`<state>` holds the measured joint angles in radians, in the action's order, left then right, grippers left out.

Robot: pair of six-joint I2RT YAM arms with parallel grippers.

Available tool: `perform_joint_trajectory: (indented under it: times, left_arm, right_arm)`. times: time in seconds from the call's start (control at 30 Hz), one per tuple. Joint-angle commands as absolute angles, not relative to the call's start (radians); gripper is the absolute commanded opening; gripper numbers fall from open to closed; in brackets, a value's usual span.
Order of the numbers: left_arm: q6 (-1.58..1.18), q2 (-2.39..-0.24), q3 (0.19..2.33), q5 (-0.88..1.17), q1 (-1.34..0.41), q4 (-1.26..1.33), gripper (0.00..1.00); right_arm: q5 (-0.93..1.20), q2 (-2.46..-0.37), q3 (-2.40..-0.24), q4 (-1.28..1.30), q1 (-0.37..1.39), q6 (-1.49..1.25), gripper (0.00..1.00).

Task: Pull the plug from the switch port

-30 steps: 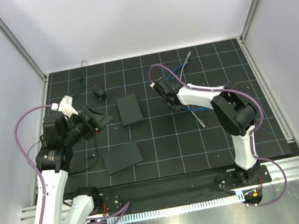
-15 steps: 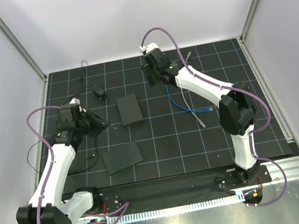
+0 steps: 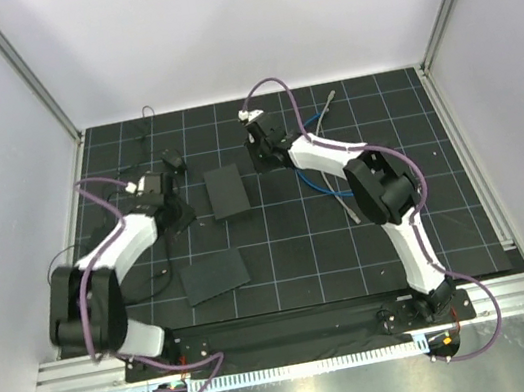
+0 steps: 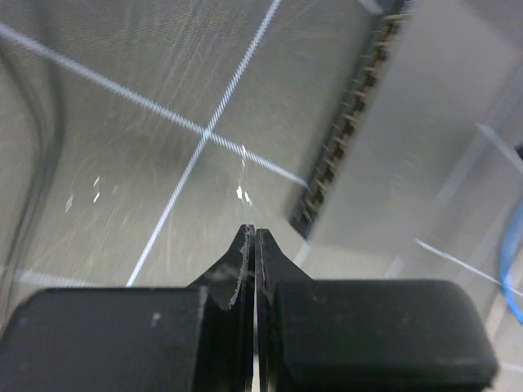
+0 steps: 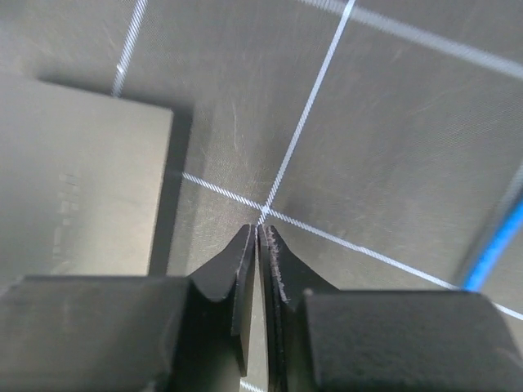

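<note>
Left end effector (image 4: 254, 233) pinched fully together on nothing, low over the counter (image 3: 302, 250) just left of the compact black box (image 3: 228, 192); right end effector (image 5: 257, 233) likewise closed and empty, just off the box's far right corner. You have the switch port (image 4: 339, 147) row facing the left arm, along the box's left side face; no cable shows entering it in that wrist view. Blue cable (image 3: 316, 182) lies right of the box and apart from it, running far-left to near-right, partly under the right arm; its plug you cannot pick out from above, so it may be hidden, though by the lie of the cable it looks already out of the socket. Box's long axis runs near to far; your right arm is the nearer to the cable, your left the nearer to the ports. Count: two arms, one box, one flatter slab (image 3: 213, 277) nearer you, one blue cable, one grey cable (image 3: 328, 101).
</note>
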<state>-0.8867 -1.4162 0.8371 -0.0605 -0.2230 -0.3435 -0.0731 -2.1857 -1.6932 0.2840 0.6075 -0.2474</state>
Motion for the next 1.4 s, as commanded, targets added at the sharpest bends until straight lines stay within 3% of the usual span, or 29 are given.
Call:
perform_joint_trajectory:
  times: [0.0,0.5,1.07,1.37]
  left_arm:
    - [-0.894,-1.535,0.903,-0.133,-0.261,-0.249,0.0]
    - [-0.934,-1.663,0.907,-0.106,-0.344,-0.167,0.0]
    - [-0.98,-1.743,0.98,-0.025,-0.436,-0.114,0.0]
    - [-0.945,-1.654,0.996,-0.129,-0.434,-0.192,0.0]
  right_arm:
    - [-0.025,-2.195,-1.752,0.239,0.614,-0.281,0.14]
    - [0.072,-2.309,-1.841,0.25,0.637,-0.305,0.08]
    - [0.245,-2.457,-2.101,0.342,0.762,-0.195,0.07]
    - [0.118,-2.317,-1.902,0.129,0.713,-0.206,0.12]
